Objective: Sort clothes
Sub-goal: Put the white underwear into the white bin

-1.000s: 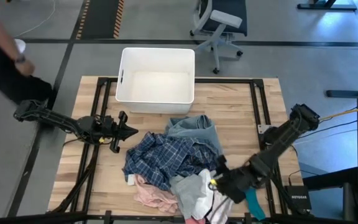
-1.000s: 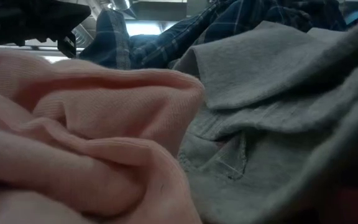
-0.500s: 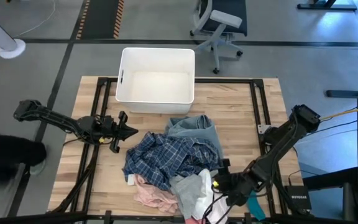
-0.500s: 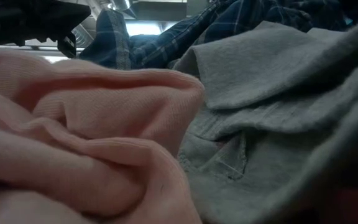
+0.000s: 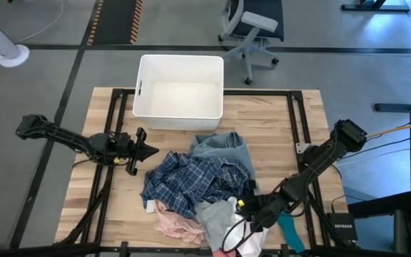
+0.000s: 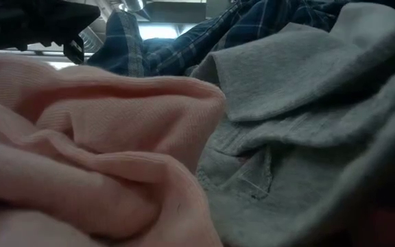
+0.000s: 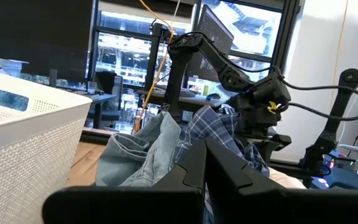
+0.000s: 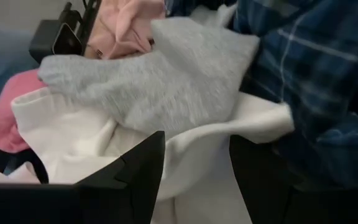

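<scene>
Your right gripper [image 5: 247, 212] sits low at the near right edge of the clothes heap, its fingers [image 8: 138, 171] spread apart. The right wrist view shows white fabric [image 8: 191, 152] lying in the gap between them, with a grey garment [image 8: 166, 74] draped just beyond. Whether the fingers already touch the white fabric, you cannot tell; they have not pinched it.

Your left gripper [image 5: 146, 150] waits over the table [image 5: 270, 121] to the left of the heap, clear of the cloth, fingers pressed together and holding nothing.

Heap position: centre to near side of the table, just in front of the white bin [image 5: 180, 87].
- Plaid shirt [image 5: 191, 178], navy and white, forms the middle of the pile.
- Light blue denim piece [image 5: 223, 146] lies at the far end, nearest the bin, not touching it.
- Pink garment [image 5: 170, 221] lies at the near left edge, partly under the plaid shirt.
- The grey garment and the white fabric sit at the near right, beside the right gripper.
- Teal item [image 5: 290, 232] lies on the table just right of the right gripper, partly under the arm.

In the low view, the pink garment and the grey garment fill the frame side by side, touching, with the plaid shirt behind them.

The bin looks to hold no clothing.
</scene>
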